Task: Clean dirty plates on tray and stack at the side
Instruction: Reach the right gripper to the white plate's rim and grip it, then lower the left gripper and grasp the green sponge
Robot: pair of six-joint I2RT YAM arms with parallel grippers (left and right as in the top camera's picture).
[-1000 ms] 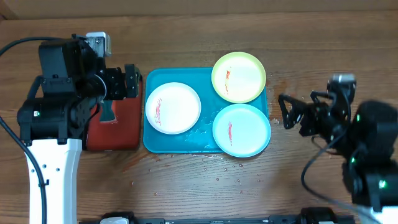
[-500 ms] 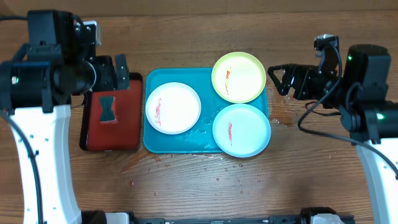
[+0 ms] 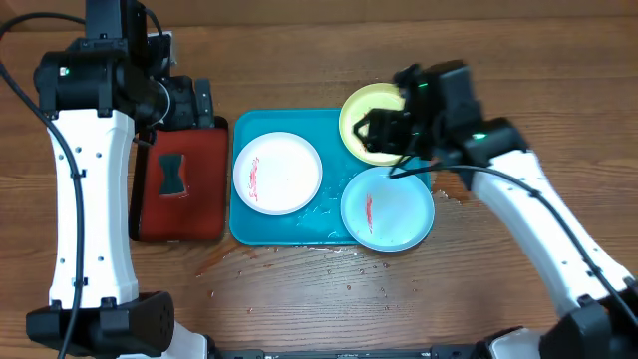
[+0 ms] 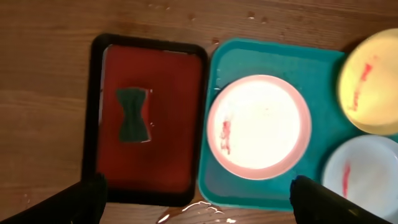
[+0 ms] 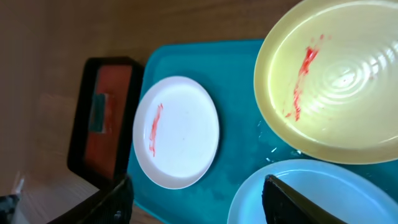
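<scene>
Three plates lie on the turquoise tray [image 3: 289, 227]: the white plate [image 3: 277, 173] at left, the lime-rimmed plate [image 3: 383, 110] at the back right, and the cyan-rimmed plate [image 3: 387, 207] at the front right. Each has a red smear. My right gripper [image 3: 374, 132] is open and empty, above the lime plate's near edge. In the right wrist view its fingers [image 5: 199, 202] frame the white plate [image 5: 177, 130], lime plate [image 5: 336, 93] and cyan plate [image 5: 249, 199]. My left gripper [image 3: 196, 108] is open and empty, high over the red tray's back edge; its wrist view [image 4: 196, 205] shows the white plate [image 4: 259, 126].
A red tray with a black rim [image 3: 179, 214] lies left of the turquoise tray and holds a dark green sponge [image 3: 174, 174], also in the left wrist view [image 4: 132, 114]. Water drops lie on the wood in front of the tray [image 3: 349, 269] and right of it.
My right arm has swung from the table's right side leftward to over the lime plate. My left gripper has turned a little but barely moved, still over the red tray.
</scene>
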